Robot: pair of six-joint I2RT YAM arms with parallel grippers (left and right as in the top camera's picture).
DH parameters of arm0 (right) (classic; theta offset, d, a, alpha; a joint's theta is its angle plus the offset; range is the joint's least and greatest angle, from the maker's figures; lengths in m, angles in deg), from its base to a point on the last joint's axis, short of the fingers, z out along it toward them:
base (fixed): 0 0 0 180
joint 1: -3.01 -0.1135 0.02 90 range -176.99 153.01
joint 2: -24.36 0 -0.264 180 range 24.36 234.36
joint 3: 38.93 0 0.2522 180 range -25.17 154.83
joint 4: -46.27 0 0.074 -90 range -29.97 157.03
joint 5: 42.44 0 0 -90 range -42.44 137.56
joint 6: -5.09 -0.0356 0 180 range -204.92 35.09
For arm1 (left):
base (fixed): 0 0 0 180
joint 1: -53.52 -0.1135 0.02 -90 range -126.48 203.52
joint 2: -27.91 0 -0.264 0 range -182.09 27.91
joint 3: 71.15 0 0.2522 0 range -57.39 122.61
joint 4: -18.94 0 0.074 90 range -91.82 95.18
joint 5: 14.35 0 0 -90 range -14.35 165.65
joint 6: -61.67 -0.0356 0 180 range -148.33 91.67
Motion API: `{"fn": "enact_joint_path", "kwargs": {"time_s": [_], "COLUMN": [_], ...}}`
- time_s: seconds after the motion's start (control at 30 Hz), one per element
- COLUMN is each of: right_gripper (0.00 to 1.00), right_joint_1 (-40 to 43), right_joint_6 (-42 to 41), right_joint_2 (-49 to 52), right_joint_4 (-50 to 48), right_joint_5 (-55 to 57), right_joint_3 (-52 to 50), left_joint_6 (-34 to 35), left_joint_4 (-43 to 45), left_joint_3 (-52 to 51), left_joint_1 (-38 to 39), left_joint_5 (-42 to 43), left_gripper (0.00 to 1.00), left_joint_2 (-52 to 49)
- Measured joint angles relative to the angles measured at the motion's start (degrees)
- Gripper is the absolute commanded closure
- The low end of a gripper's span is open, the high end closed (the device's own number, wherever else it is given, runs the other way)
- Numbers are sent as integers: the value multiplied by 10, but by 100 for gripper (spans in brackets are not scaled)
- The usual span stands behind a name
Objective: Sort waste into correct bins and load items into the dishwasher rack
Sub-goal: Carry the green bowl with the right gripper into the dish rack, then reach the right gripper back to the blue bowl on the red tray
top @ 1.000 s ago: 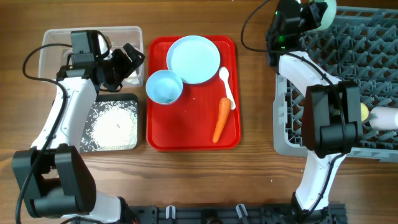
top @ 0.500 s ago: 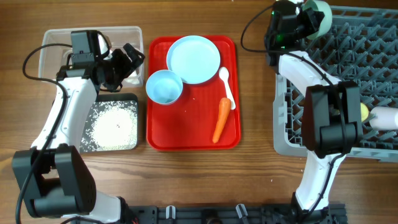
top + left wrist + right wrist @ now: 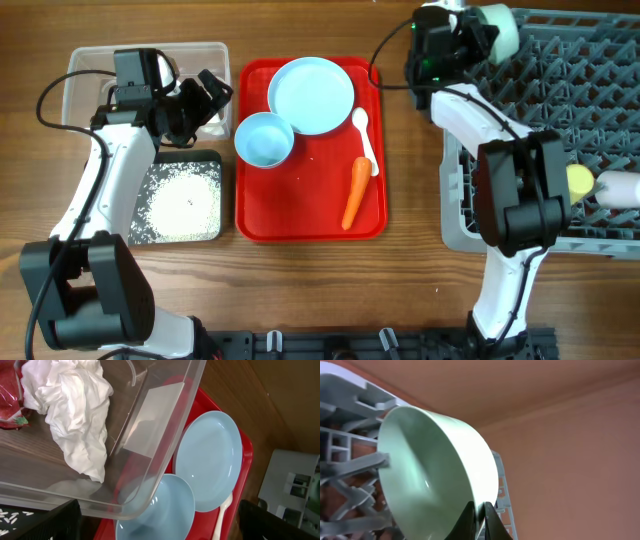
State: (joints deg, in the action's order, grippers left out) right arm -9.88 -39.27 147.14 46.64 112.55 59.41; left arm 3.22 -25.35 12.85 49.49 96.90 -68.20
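My right gripper (image 3: pixel 479 507) is shut on the rim of a pale green bowl (image 3: pixel 430 475), held tilted over the far left corner of the grey dishwasher rack (image 3: pixel 470 215); overhead, that bowl (image 3: pixel 497 28) shows at the top edge. My left gripper (image 3: pixel 160 525) hangs open over the right end of the clear tub (image 3: pixel 90 60), holding nothing. Crumpled white paper (image 3: pixel 75 415) lies in the tub. A blue plate (image 3: pixel 311 94), a blue bowl (image 3: pixel 264 139), a white spoon (image 3: pixel 364 140) and an orange carrot (image 3: pixel 355 192) lie on the red tray (image 3: pixel 300 215).
A black tray (image 3: pixel 215 165) holding rice grains (image 3: pixel 185 200) sits in front of the tub. A yellow cup (image 3: pixel 580 180) and a pale cup (image 3: pixel 618 188) lie in the rack's right side. A red wrapper (image 3: pixel 7 405) shows in the tub's corner.
My right gripper has carried the bowl leftward along the rack's far edge. The left arm has not moved.
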Motion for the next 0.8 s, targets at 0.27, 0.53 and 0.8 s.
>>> {"fn": "enact_joint_path", "kwargs": {"time_s": [0.27,0.53,0.8], "right_gripper": [9,0,0], "right_joint_1": [-38,-40,-131], "right_joint_6": [-4,39,130], "right_joint_2": [0,0,-2], "right_joint_4": [50,-195,-317], "right_joint_5": [-11,52,121], "right_joint_3": [0,-6,-5], "left_joint_6": [0,0,0], "left_joint_4": [0,0,0], "left_joint_3": [0,0,0], "left_joint_1": [0,0,0], "left_joint_5": [0,0,0], "left_gripper": [0,0,0], "left_joint_2": [0,0,0]}}
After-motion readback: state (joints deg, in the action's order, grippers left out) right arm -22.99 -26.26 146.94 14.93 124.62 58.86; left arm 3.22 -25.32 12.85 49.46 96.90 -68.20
